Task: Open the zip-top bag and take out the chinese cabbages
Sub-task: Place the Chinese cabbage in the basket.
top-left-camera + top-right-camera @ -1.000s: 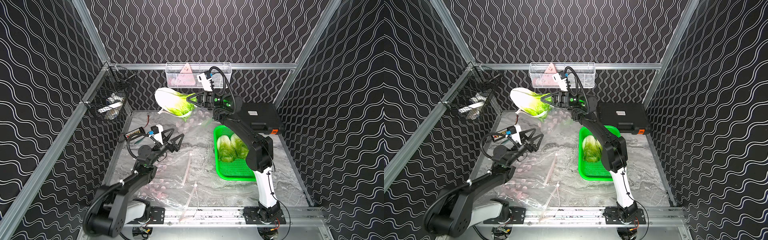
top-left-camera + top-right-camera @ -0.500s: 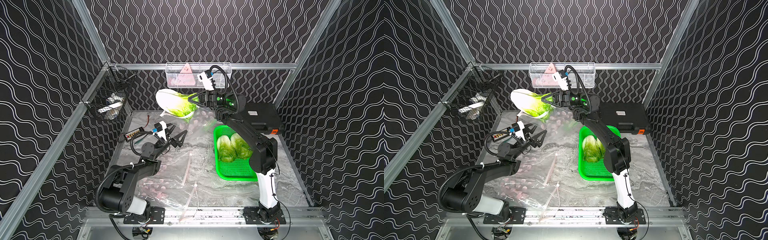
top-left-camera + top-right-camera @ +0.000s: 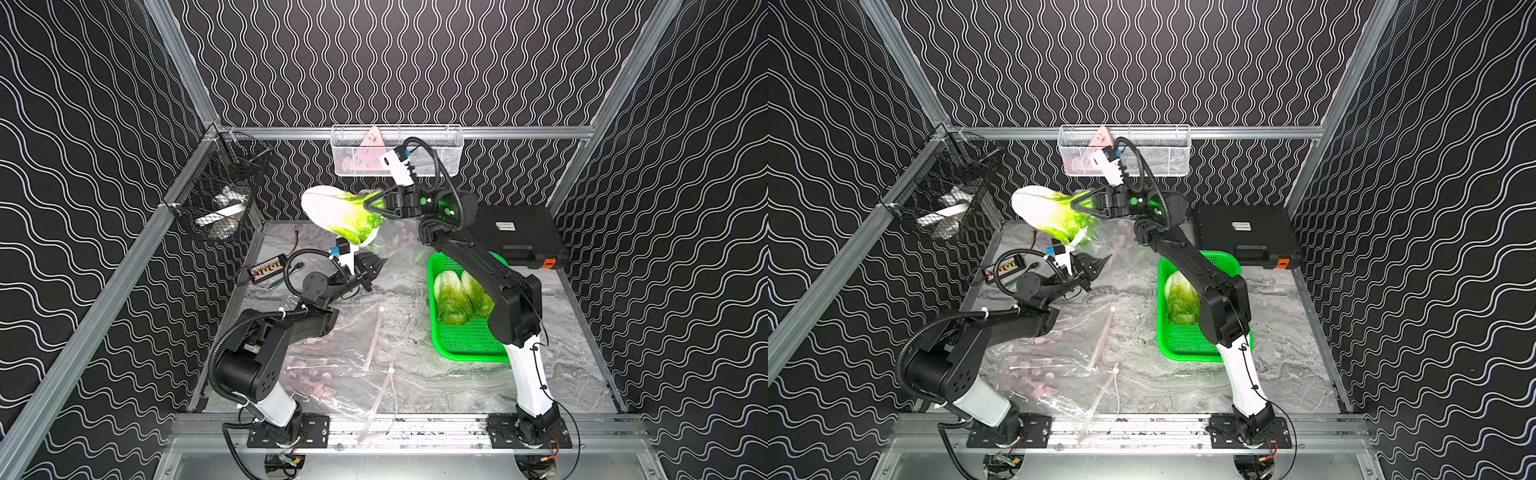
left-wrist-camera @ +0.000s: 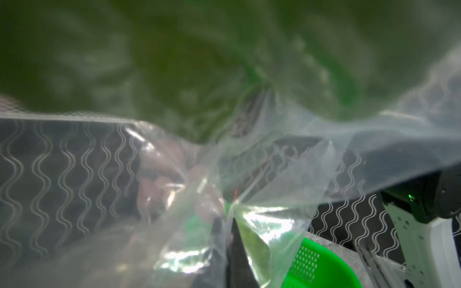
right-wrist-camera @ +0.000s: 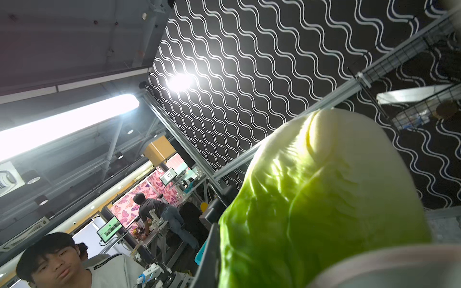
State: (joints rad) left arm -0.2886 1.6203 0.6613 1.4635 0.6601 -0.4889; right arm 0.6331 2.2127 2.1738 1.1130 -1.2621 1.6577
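1. Right hand (image 3: pixel 369 203): clamped on the leafy end of 1 cabbage (image 3: pixel 332 212), held in the air over the far middle of the table (image 3: pixel 457 386). The cabbage lies roughly level, white base pointing left, green end at my fingers. My right wrist view shows it (image 5: pixel 324 199) close up, with a pale band of film across the leaves nearest the camera.

2. Left hand (image 3: pixel 379 261): together, pinching a fold of the clear bag (image 3: pixel 332 365). It sits just below the cabbage. In my left wrist view the film (image 4: pixel 274 174) gathers to a point at my fingertips (image 4: pixel 237 249), and the green leaves show blurred through it.

3. Bag: it hangs in the air; other bags lie flat on the near left of the table, partly under my left arm. The hanging bag runs from my left hand up to the cabbage's leafy end. I cannot tell if the leaves are inside the film or only touching it.

4. Other 2 cabbages (image 3: pixel 451 297): side by side in the green tray (image 3: pixel 465 355) on the right, partly hidden by my right arm; a top view shows only 1 (image 3: pixel 1181 299).
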